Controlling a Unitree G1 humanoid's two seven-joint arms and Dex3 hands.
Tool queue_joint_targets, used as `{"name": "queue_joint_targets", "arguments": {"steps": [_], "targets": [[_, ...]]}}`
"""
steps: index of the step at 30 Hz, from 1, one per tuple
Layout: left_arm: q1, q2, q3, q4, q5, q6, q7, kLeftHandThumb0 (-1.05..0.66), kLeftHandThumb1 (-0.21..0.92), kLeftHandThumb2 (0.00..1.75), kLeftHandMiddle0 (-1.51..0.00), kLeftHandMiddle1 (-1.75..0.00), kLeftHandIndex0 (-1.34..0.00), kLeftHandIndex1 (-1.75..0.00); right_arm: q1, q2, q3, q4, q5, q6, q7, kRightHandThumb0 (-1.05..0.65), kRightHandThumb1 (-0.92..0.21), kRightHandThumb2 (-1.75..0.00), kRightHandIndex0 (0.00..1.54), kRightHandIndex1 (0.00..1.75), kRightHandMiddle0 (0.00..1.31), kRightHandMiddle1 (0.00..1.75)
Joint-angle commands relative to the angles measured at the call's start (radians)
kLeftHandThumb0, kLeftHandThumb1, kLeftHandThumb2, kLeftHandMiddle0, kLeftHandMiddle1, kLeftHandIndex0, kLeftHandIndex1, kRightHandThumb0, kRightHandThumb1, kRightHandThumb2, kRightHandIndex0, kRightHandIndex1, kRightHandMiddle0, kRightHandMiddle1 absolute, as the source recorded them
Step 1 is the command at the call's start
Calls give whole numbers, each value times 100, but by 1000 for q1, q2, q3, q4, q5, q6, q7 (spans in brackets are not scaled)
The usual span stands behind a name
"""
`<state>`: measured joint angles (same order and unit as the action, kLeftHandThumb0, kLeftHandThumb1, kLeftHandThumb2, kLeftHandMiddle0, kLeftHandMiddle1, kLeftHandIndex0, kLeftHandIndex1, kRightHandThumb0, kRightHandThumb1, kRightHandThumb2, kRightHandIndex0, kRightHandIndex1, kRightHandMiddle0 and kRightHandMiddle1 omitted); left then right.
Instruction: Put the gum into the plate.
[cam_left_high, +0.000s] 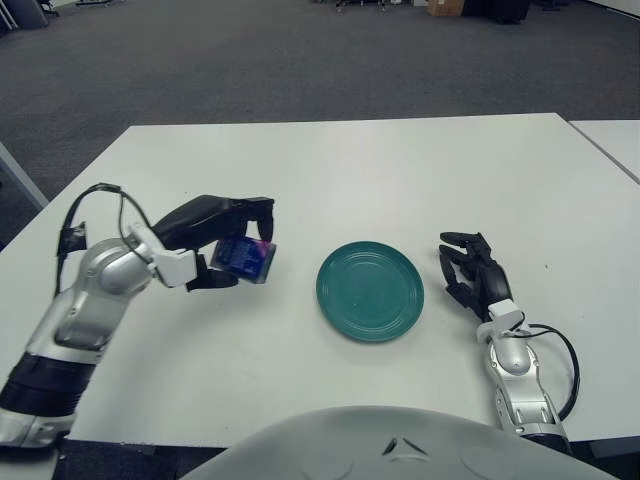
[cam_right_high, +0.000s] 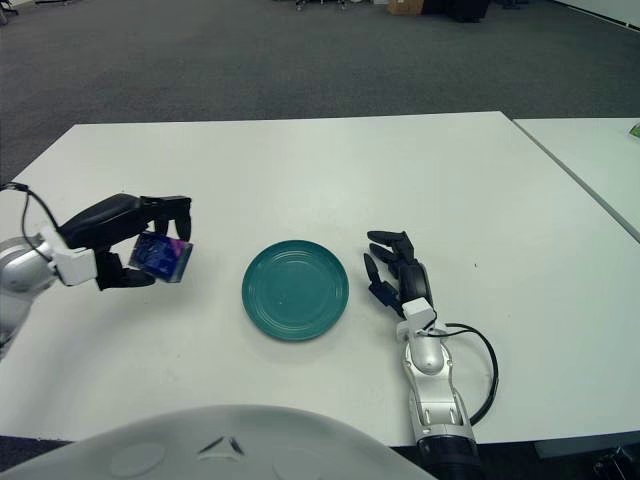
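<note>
Teal plate (cam_left_high: 370, 291) sits bare near the front edge of the white desk (cam_left_high: 400, 170) as my left hand (cam_left_high: 215, 240) holds the gum (cam_left_high: 244, 257), a small blue-and-purple pack, clamped between thumb and fingers to the plate's left. The pack appears to hang well above the desk, not yet over the rim, tilted in my grip. My right hand (cam_right_high: 398, 275) shows just right of the plate, fingers loosely spread, holding nothing. The risk from here, as I judge it: the grip catches only part of the pack, so a jolt on the way across could twist it loose, or an early release could drop it on the desk short of the plate.
</note>
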<state>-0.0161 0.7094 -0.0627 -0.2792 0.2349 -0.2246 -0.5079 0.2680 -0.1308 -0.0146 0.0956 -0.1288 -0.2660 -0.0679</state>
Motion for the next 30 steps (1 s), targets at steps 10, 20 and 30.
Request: {"name": "queue_joint_targets", "arguments": {"steps": [10, 20, 30], "targets": [[-163, -177, -191, 0, 124, -12, 21, -42, 49, 110, -118, -175, -48, -175, 59, 9, 33, 69, -32, 100, 4, -55, -92, -61, 50, 38, 16, 104], [-300, -296, -317, 86, 223, 74, -16, -44, 42, 119, -121, -175, -53, -175, 65, 25, 56, 57, -48, 115, -12, -55, -92, -60, 49, 37, 16, 105], [-314, -403, -389, 166, 259, 122, 21, -45, 37, 125, -113, -175, -56, -175, 74, 44, 84, 53, -73, 114, -30, -57, -92, -61, 49, 36, 15, 105]]}}
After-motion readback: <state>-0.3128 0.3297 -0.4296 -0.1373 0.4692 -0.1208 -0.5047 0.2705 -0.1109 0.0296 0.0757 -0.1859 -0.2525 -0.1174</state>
